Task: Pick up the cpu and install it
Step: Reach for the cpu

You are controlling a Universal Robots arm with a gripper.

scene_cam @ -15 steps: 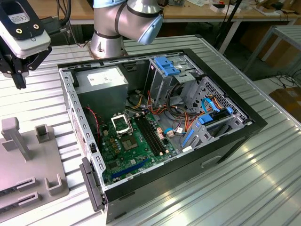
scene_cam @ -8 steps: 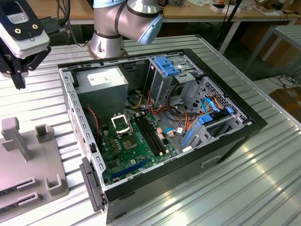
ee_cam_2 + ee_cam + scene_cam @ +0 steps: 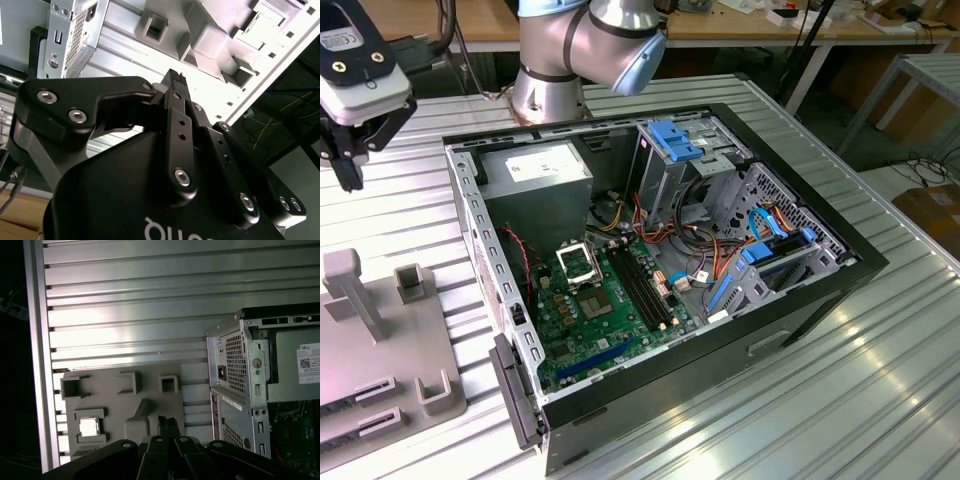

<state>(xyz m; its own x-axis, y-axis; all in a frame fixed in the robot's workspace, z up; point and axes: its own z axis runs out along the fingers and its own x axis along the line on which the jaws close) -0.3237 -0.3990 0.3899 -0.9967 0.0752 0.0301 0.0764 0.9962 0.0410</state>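
The cpu (image 3: 89, 426) is a small silver square lying flat in a pocket of the grey holder plate (image 3: 120, 407), seen in the first wrist view. My gripper (image 3: 167, 421) hovers above that plate, off to one side of the cpu and not touching it. Its fingers (image 3: 174, 80) are pressed together, shut with nothing between them. In the exterior view the gripper (image 3: 348, 170) hangs at the far left, above the table and behind the holder plate (image 3: 380, 360). The silver socket frame (image 3: 578, 262) sits on the green motherboard (image 3: 610, 325) inside the open computer case.
The open computer case (image 3: 860, 265) lies on its side in the middle of the ribbed metal table (image 3: 880, 380), with cables, blue drive brackets (image 3: 675, 140) and a power supply (image 3: 535, 165) inside. The arm's base (image 3: 550, 90) stands behind the case. Upright posts (image 3: 350, 290) rise from the holder plate.
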